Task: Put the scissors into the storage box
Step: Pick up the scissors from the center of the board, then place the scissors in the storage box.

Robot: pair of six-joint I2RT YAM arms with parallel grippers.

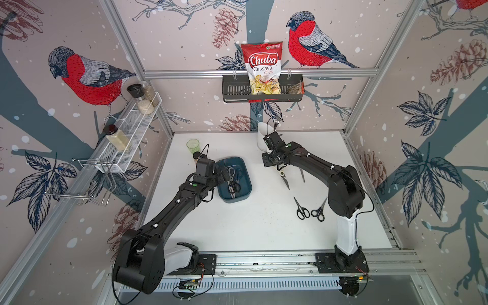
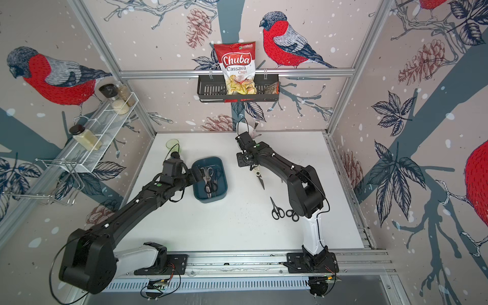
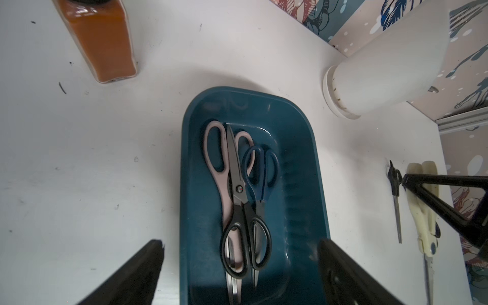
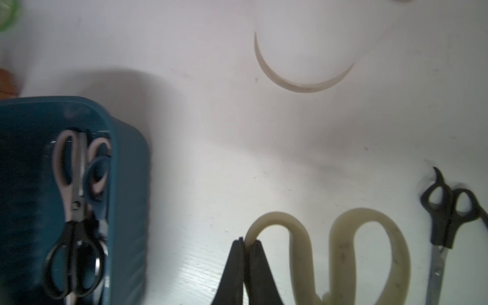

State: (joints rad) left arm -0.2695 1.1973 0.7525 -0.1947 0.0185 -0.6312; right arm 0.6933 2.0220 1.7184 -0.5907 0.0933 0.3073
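The storage box (image 1: pixel 244 184) (image 2: pixel 221 184) (image 3: pixel 298 158) (image 4: pixel 126 184), a teal tub, sits left of centre on the white table. Inside it lie pink-handled scissors (image 3: pixel 214 148), black-handled scissors (image 3: pixel 245 237) and a small blue-handled pair (image 3: pixel 261 169). My left gripper (image 1: pixel 227 171) (image 3: pixel 240 243) hangs open over the box's near-left end, empty. My right gripper (image 1: pixel 280 169) (image 4: pixel 247 241) is shut on one handle loop of the cream-handled scissors (image 1: pixel 284 178) (image 4: pixel 298 250), right of the box, blades pointing toward the front. Thin black scissors (image 1: pixel 302 175) (image 4: pixel 446 219) lie beside them.
Two black-handled pairs (image 1: pixel 301 208) (image 1: pixel 319 210) lie near the right arm's base. A white cutlery cup (image 1: pixel 261 142) (image 3: pixel 383 74) stands at the back wall. A green cup (image 1: pixel 192 145) and an orange spice jar (image 3: pixel 103 45) stand behind the box. A black wall basket (image 1: pixel 235 91) holds a chips bag.
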